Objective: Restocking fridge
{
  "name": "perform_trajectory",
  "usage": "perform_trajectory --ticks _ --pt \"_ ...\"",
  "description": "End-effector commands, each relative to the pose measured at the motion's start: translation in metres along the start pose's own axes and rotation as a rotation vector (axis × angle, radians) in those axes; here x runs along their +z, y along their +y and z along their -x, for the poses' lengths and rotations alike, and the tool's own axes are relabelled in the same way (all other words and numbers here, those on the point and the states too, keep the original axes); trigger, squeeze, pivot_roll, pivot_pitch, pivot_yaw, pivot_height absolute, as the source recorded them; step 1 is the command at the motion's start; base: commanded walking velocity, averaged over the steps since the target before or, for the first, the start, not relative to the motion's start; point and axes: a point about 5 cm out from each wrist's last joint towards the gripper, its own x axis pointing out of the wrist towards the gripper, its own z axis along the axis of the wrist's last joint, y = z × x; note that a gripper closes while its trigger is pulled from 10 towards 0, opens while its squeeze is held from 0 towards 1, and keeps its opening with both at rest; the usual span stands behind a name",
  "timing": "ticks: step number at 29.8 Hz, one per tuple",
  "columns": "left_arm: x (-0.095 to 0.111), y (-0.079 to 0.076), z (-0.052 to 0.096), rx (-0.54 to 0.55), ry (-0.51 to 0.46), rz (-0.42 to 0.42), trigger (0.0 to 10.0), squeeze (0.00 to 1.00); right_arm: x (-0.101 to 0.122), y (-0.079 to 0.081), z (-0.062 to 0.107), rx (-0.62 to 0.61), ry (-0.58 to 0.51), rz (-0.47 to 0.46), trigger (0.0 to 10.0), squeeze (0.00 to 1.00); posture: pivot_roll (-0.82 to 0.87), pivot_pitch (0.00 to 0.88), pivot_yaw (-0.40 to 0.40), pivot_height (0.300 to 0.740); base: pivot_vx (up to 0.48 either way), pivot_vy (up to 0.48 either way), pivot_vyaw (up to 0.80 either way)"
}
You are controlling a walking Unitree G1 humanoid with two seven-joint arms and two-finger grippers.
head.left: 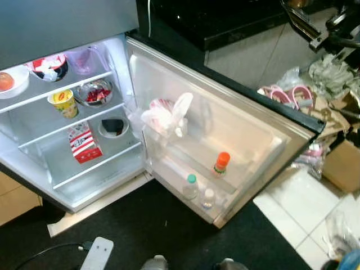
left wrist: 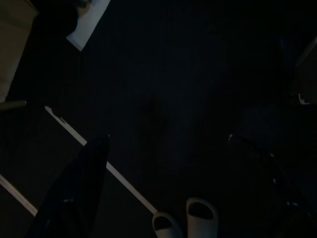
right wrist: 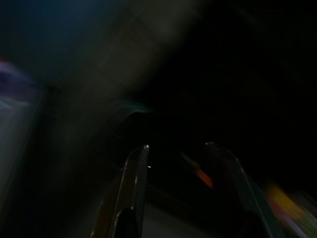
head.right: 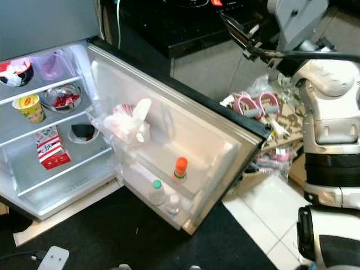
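Observation:
The small fridge (head.left: 73, 185) stands open, its door (head.left: 236, 121) swung out toward me. On its shelves are a yellow cup (head.left: 64, 103), a steel bowl of red food (head.left: 95, 93), a red-and-white carton (head.left: 84, 143) and a dark bowl (head.left: 112, 126). The door racks hold a white plastic bag (head.left: 169, 115), an orange-capped bottle (head.left: 221, 164), a green-capped bottle (head.left: 190, 187) and a small clear bottle (head.left: 208, 198). My right gripper (head.right: 239, 31) is raised high over the black counter (head.left: 225, 17), open and holding nothing. My left gripper (left wrist: 168, 138) hangs open over the dark floor.
A white part of my left arm hangs over the black mat in front of the fridge. Bags, pink handles (head.left: 292, 95) and a cardboard box (head.left: 343, 166) crowd the floor to the right of the door. White tiles (head.left: 304, 202) begin past the door's corner.

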Motion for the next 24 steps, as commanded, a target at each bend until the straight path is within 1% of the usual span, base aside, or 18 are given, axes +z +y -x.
perform_trajectory --ticks 1,2,3,4,5,7,8,11,12,13,14,16,17,18,19,22,23,24 --pt "-0.009 -0.003 0.002 -0.015 0.026 -0.001 10.0 0.00 -0.027 -0.010 0.005 -0.176 0.086 0.032 10.0 0.00 0.01 0.096 -0.039 0.740 0.000 0.000 0.00" --pt "-0.009 -0.003 0.002 -0.015 0.026 -0.001 10.0 0.00 -0.027 -0.010 0.005 -0.176 0.086 0.032 10.0 0.00 0.01 0.096 -0.039 0.740 0.000 0.000 0.00" --pt "-0.009 -0.003 0.002 -0.014 0.027 -0.001 10.0 0.00 -0.043 -0.010 0.008 -0.231 0.137 0.016 10.0 0.00 0.02 0.095 -0.038 0.740 0.000 0.000 0.00" --pt "-0.010 -0.003 0.002 -0.013 0.028 -0.001 10.0 0.00 -0.062 -0.001 0.012 -0.221 0.200 -0.007 10.0 0.00 0.02 0.094 -0.037 0.740 0.000 0.000 0.00" --pt "-0.010 -0.003 0.002 -0.013 0.028 -0.001 10.0 0.00 -0.062 -0.001 0.012 -0.221 0.200 -0.007 10.0 0.00 0.02 0.094 -0.037 0.740 0.000 0.000 0.00" --pt "-0.010 -0.003 0.002 -0.011 0.029 -0.001 10.0 0.00 -0.087 0.015 0.016 -0.181 0.283 -0.052 10.0 0.00 0.03 0.095 -0.037 0.740 0.000 0.000 0.00" --pt "-0.010 -0.003 0.002 -0.011 0.029 -0.001 10.0 0.00 -0.087 0.015 0.016 -0.181 0.283 -0.052 10.0 0.00 0.03 0.095 -0.037 0.740 0.000 0.000 0.00" --pt "-0.011 -0.002 0.002 -0.005 0.032 0.001 10.0 0.00 -0.118 0.053 0.023 -0.003 0.389 -0.113 10.0 0.00 0.03 0.102 -0.034 0.740 0.000 0.000 0.00" --pt "-0.011 -0.002 0.002 -0.005 0.033 0.001 10.0 0.00 -0.122 0.060 0.024 0.038 0.407 -0.114 10.0 0.00 0.03 0.102 -0.034 0.740 0.000 0.000 0.00" --pt "-0.011 -0.002 0.002 -0.005 0.033 0.001 10.0 0.00 -0.122 0.060 0.024 0.038 0.407 -0.114 10.0 0.00 0.03 0.102 -0.034 0.740 0.000 0.000 0.00" --pt "-0.011 -0.001 0.002 -0.005 0.033 0.000 10.0 0.00 -0.127 0.073 0.027 0.115 0.424 -0.119 10.0 0.00 0.03 0.104 -0.032 0.740 0.000 0.000 0.00" --pt "-0.011 -0.001 0.002 -0.006 0.034 -0.003 10.0 0.00 -0.134 0.090 0.033 0.216 0.438 -0.124 10.0 0.00 0.02 0.106 -0.031 0.740 0.000 0.000 0.00" --pt "-0.011 -0.001 0.002 -0.006 0.034 -0.003 10.0 0.00 -0.134 0.090 0.033 0.216 0.438 -0.124 10.0 0.00 0.02 0.106 -0.031 0.740 0.000 0.000 0.00" --pt "-0.011 -0.001 0.002 -0.008 0.034 -0.007 10.0 0.00 -0.141 0.113 0.042 0.304 0.450 -0.139 10.0 0.00 0.02 0.110 -0.030 0.740 0.000 0.000 0.00" --pt "-0.011 -0.001 0.002 -0.008 0.034 -0.007 10.0 0.00 -0.141 0.113 0.042 0.304 0.450 -0.139 10.0 0.00 0.02 0.110 -0.030 0.740 0.000 0.000 0.00" --pt "-0.010 0.000 0.002 -0.010 0.033 -0.008 10.0 0.00 -0.144 0.132 0.047 0.370 0.449 -0.166 10.0 0.00 0.02 0.111 -0.029 0.740 0.000 0.000 0.00" --pt "-0.010 0.001 0.002 -0.011 0.033 -0.009 10.0 0.00 -0.142 0.144 0.049 0.428 0.429 -0.186 10.0 0.00 0.02 0.112 -0.027 0.740 0.000 0.000 0.00" --pt "-0.010 0.001 0.002 -0.012 0.033 -0.010 10.0 0.00 -0.140 0.153 0.051 0.470 0.413 -0.201 10.0 0.00 0.02 0.112 -0.027 0.740 0.000 0.000 0.00"
